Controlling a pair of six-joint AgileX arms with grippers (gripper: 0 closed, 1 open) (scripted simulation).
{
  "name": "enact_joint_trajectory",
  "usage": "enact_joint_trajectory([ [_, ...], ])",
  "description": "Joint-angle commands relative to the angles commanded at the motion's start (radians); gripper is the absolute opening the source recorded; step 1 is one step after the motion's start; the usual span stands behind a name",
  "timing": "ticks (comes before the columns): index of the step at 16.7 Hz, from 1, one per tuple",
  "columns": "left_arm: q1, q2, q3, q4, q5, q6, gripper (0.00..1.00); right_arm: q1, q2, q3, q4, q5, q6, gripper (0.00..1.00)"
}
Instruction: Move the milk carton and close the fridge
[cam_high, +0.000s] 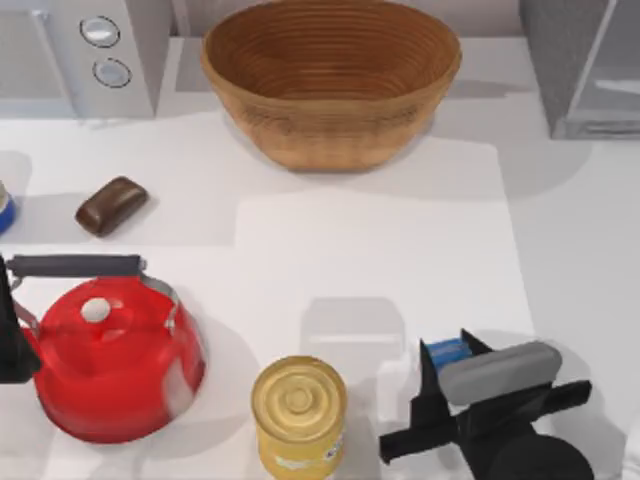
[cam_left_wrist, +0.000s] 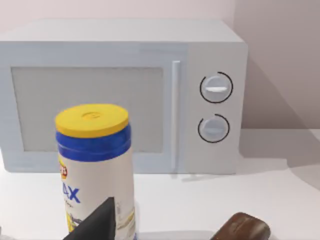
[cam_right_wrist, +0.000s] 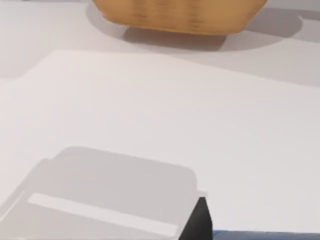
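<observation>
The milk carton (cam_high: 447, 352) shows its blue top between the black fingers of my right gripper (cam_high: 452, 362), near the table's front right. That gripper is shut on the carton, whose body is hidden beneath it. In the right wrist view a blue strip of the carton (cam_right_wrist: 260, 234) lies beside one black finger (cam_right_wrist: 197, 220). The fridge (cam_high: 575, 60) stands at the back right corner, grey, with its pale inside (cam_high: 615, 85) showing. My left arm (cam_high: 10, 340) is parked at the table's left edge.
A wicker basket (cam_high: 330, 90) stands at the back middle, a microwave (cam_high: 80, 55) at the back left. A red kettle (cam_high: 110, 360), a yellow can (cam_high: 298, 412) and a brown block (cam_high: 110, 205) occupy the front and left. A yellow-lidded canister (cam_left_wrist: 95, 165) stands before the microwave.
</observation>
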Motion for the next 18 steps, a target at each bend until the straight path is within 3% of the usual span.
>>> enact_joint_trajectory([
  [10,0.000,0.000,0.000,0.000,0.000,0.000,1.00,0.007,-0.220,0.012,-0.216,-0.003,0.003,0.00],
  [18,0.000,0.000,0.000,0.000,0.000,0.000,1.00,-0.056,-0.238,0.016,-0.225,-0.044,-0.007,0.00],
])
